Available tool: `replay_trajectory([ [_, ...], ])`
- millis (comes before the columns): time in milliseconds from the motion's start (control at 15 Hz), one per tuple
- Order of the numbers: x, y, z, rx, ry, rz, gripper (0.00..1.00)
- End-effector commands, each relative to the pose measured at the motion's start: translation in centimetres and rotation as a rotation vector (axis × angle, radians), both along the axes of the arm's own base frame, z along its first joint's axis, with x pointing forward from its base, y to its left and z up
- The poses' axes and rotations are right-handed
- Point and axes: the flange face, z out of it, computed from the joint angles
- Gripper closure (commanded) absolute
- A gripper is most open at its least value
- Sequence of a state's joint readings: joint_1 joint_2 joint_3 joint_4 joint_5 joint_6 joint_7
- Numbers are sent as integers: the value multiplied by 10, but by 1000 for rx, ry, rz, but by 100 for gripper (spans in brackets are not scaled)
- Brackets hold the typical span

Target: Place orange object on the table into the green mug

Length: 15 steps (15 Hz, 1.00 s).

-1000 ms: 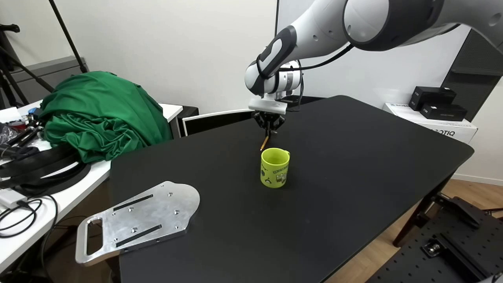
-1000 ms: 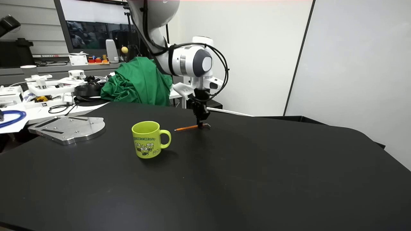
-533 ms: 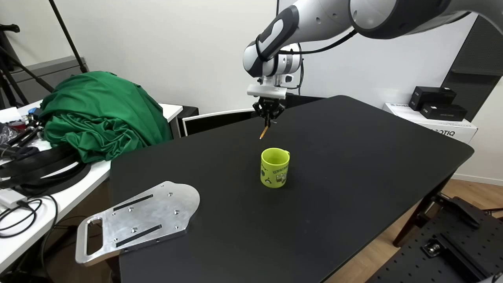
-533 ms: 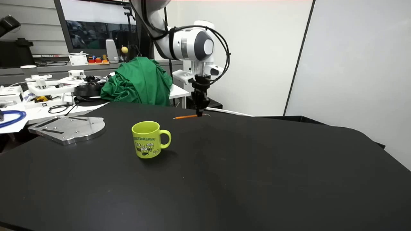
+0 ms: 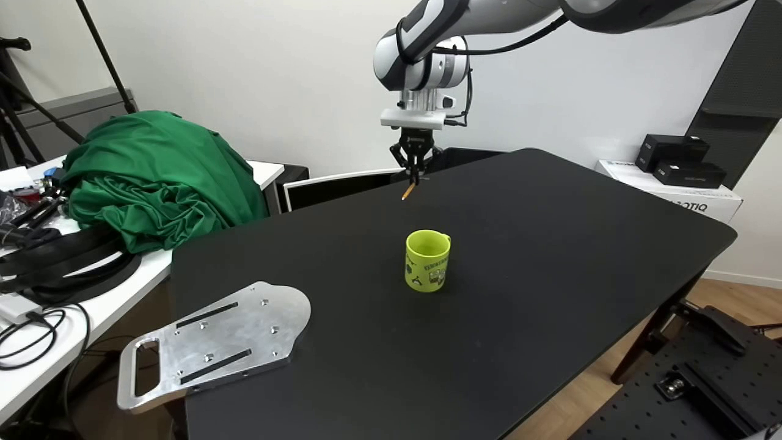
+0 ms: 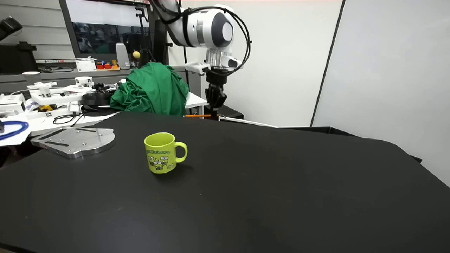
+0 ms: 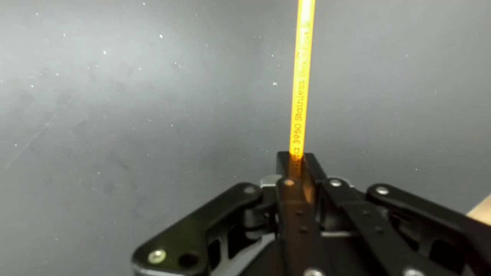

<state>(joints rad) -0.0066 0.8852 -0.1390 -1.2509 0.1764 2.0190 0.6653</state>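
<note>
The orange object is a thin orange stick with dark printed lettering. It shows in both exterior views and in the wrist view. My gripper is shut on the stick and holds it roughly level above the black table. A thin hooked metal end sticks out behind the fingers in an exterior view. The green mug stands upright on the table, its handle to one side. The gripper is apart from the mug, higher and farther back. The mug is out of the wrist view.
A silver metal plate with a handle slot lies at the table's edge. A side table holds a heap of green cloth and cables. A white-edged frame stands behind the table's back edge.
The gripper has risen steadily from the table top with the orange stick held in it, and shifted slightly to the left in both exterior views. The mug has not moved.
</note>
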Motion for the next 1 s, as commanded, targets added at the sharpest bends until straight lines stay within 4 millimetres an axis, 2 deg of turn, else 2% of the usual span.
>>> replay_trajectory([
  [0,-8,8,27,77,94,-4,98],
  [333,-31,15,48,284,341,23,98],
  [533,-45,13,53,400,472,3,98],
  [667,-53,11,50,465,535,-11,98],
  [933,-64,10,30,574,624,-35,98],
])
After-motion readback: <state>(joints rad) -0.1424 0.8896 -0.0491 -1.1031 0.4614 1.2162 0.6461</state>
